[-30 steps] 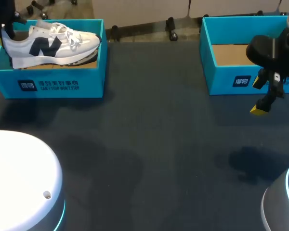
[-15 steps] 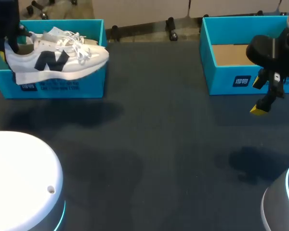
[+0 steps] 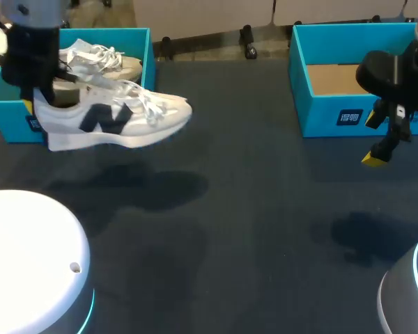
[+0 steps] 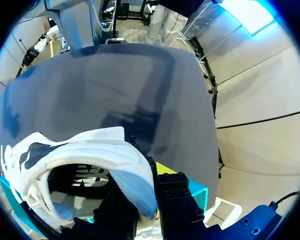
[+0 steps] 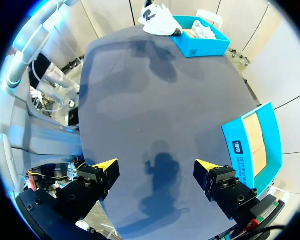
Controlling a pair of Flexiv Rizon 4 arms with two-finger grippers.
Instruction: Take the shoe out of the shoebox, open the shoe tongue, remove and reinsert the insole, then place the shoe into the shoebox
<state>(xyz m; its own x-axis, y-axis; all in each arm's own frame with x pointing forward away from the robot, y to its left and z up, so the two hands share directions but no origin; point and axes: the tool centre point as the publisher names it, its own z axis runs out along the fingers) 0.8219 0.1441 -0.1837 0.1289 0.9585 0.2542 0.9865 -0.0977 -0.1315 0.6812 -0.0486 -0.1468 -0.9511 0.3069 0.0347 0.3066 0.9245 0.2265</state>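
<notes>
Your left gripper (image 4: 149, 198) clamped on the heel of the white sneaker (image 3: 118, 120), blue shoebox (image 3: 7, 120) just behind it, your right gripper (image 5: 155, 170) spread wide above the surface (image 3: 265, 209)

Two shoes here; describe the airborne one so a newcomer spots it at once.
Find the blue shoebox at the far left of the table. In front of it a white sneaker with a dark N hangs in the air, its heel pinched by the left gripper. The second shoe lies inside the box; this one is outside.

White, navy-marked shoe (image 3: 111, 118) beside teal shoebox (image 3: 10, 120).
</notes>
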